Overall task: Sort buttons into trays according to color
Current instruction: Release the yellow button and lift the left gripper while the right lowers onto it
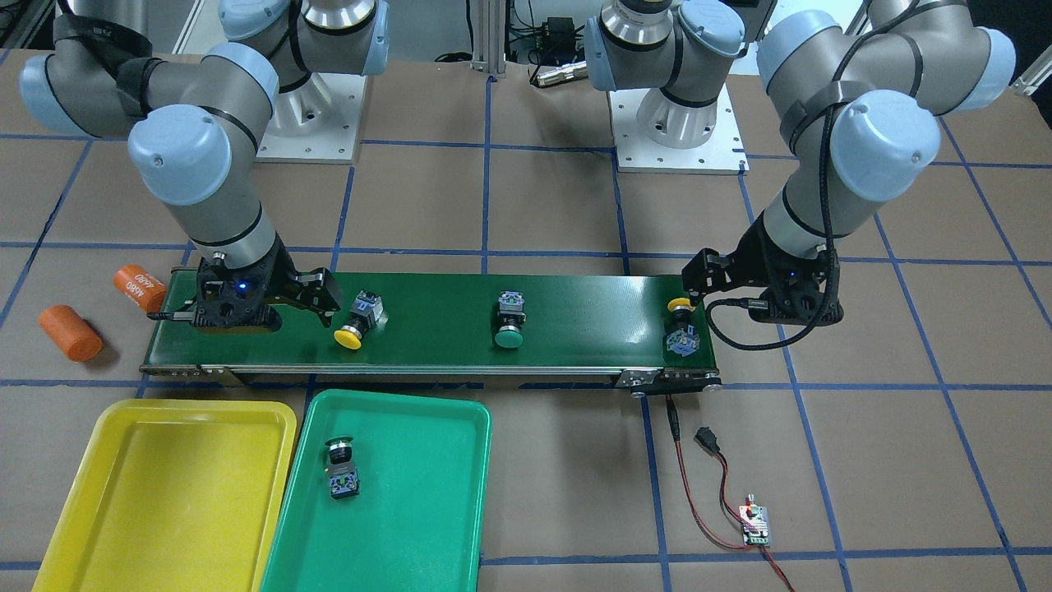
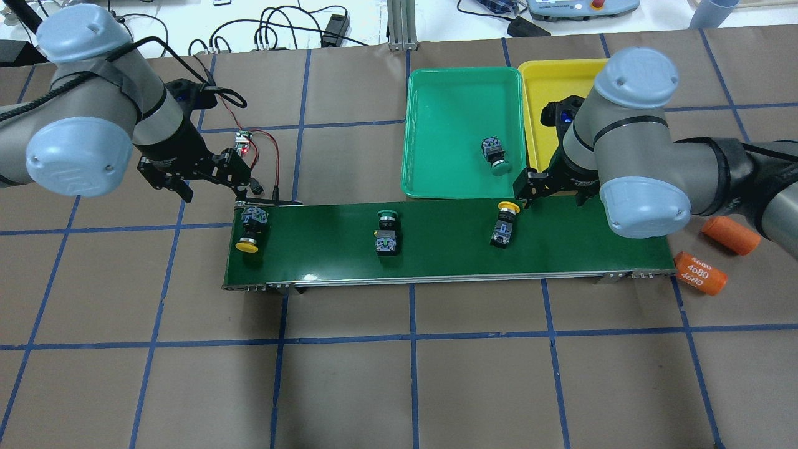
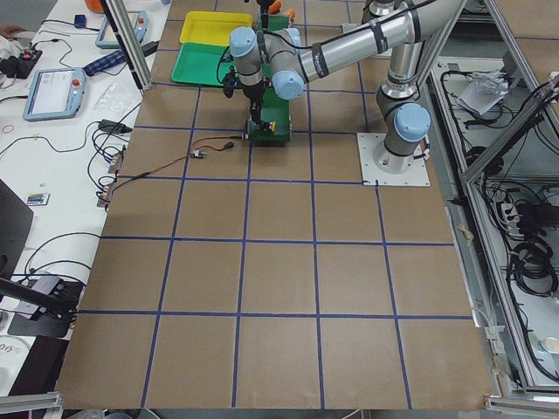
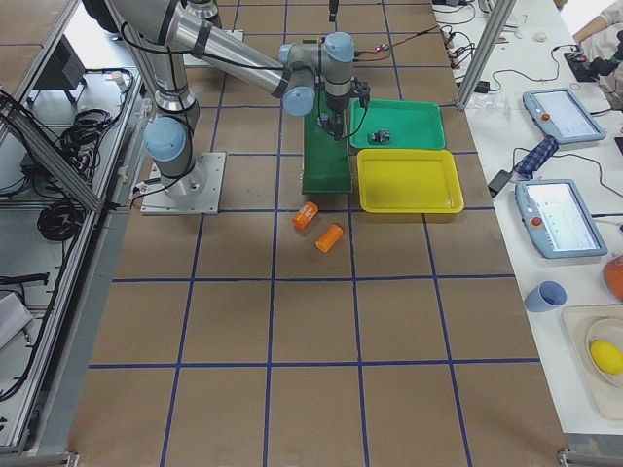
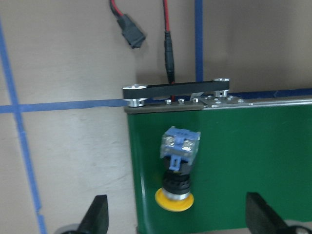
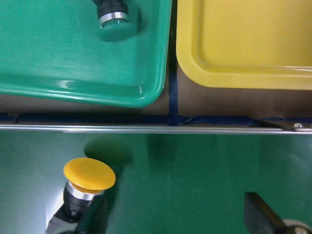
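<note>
In the front-facing view, the left gripper [image 1: 699,279] is seen spread open over one end of the conveyor belt [image 1: 575,329]. The end-of-belt yellow button [image 1: 681,325] lies on its side directly beneath it, mushroom cap toward the robot and blue-and-black block away. The right gripper [image 1: 325,292] is likewise held open at the other end. The inner yellow button [image 1: 359,322] lies just beside its fingertips, cap pointed away from the robot. The mid-belt green button [image 1: 509,321] is found between the two grippers, well apart from both. Past the right gripper, off the belt, the yellow tray [image 1: 164,493] and green tray [image 1: 444,460] are set side by side. The trayed green button [image 1: 341,470] rests in the green one.

From overhead, two orange cylinders [image 2: 711,255] are seen outboard of the right gripper, and a small circuit board [image 2: 242,143] just beyond the left gripper.

In the left wrist view, the fingertips [image 5: 97,217] are shown wide apart, clear of the button lying between them. Its yellow cap is nearest the gripper, followed by a black neck and a blue-topped block.

In the right wrist view, the fingertips [image 6: 263,219] are equally spread. A yellow cap on a silver collar is seen right by one finger, but contact cannot be judged.

In both side views the buttons are too small to describe.
</note>
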